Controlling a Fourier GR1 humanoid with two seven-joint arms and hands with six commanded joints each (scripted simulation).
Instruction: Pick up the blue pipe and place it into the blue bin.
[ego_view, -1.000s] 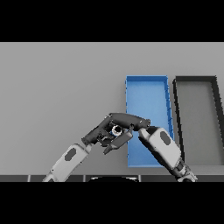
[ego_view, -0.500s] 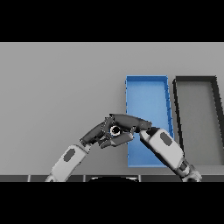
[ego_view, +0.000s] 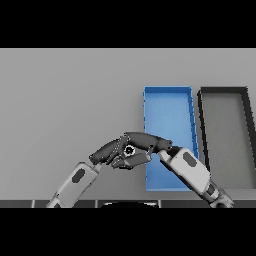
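The pipe (ego_view: 129, 150) shows only as a small round end, dark with a pale ring, just left of the blue bin (ego_view: 167, 102). My right hand (ego_view: 147, 141) reaches in from the lower right. Its fingers arch over the pipe and its thumb curls beneath, so it is shut on the pipe. My left hand (ego_view: 106, 153) comes in from the lower left, and its relaxed fingers lie right against the pipe's left side. Most of the pipe's length is hidden between the two hands. The right forearm crosses the bin's near right part.
A black bin (ego_view: 226, 125) stands just right of the blue bin, of similar size. Grey table (ego_view: 65, 100) stretches to the left and behind the hands.
The right forearm has sunk slightly towards the lower right, and the right hand's fingers have tightened around the pipe. The left hand has hardly moved.
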